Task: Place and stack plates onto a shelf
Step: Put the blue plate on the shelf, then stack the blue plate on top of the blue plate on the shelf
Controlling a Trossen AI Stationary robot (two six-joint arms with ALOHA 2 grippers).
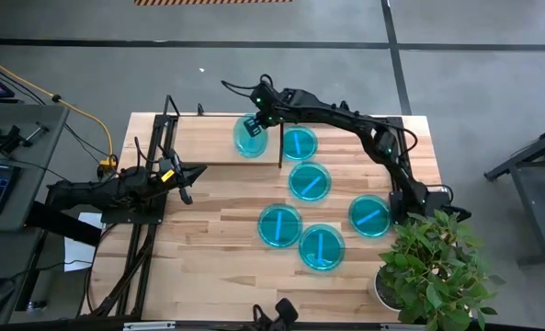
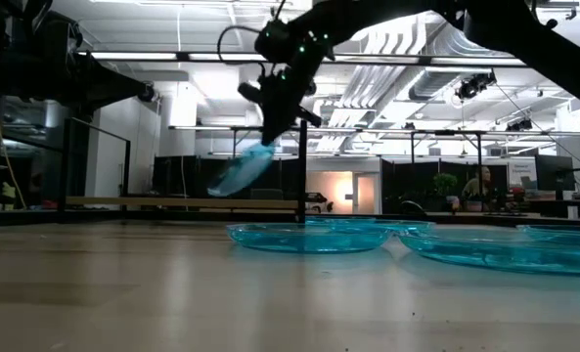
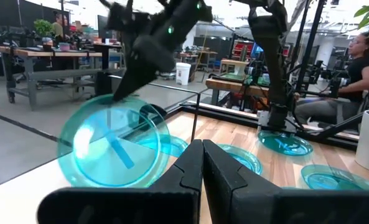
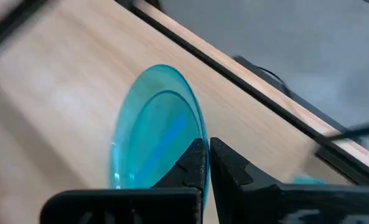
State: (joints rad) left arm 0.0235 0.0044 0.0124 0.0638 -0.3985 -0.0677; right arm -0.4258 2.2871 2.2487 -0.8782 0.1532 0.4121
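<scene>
My right gripper [image 1: 255, 121] reaches over the far side of the table and is shut on one cyan-blue plate [image 1: 249, 140], which hangs above the shelf [image 1: 208, 140], just left of its black divider [image 1: 281, 147]. The same plate [image 3: 112, 149] faces the camera in the left wrist view, its pale stripe showing. Several more plates lie flat on the tabletop: one [image 1: 299, 142] right of the divider, others [image 1: 309, 181], [image 1: 279, 225] toward the near side. My left gripper [image 1: 187, 184] waits shut at the table's left, near the shelf's near edge. My right gripper pinches the plate's rim [image 4: 198, 134] between its two fingers at the plate's far, upper edge. The fingers [image 2: 273, 115] come from above, slanting down. The plate [image 2: 241, 171] hangs tilted below them, lifted clear over the shelf board [image 2: 172, 203].
A potted plant [image 1: 433, 267] stands at the table's near right corner. A black frame [image 1: 153, 156] runs along the shelf's left end. Bare plank tabletop [image 1: 208, 248] lies at near left. A person [image 3: 358, 62] sits beyond the table.
</scene>
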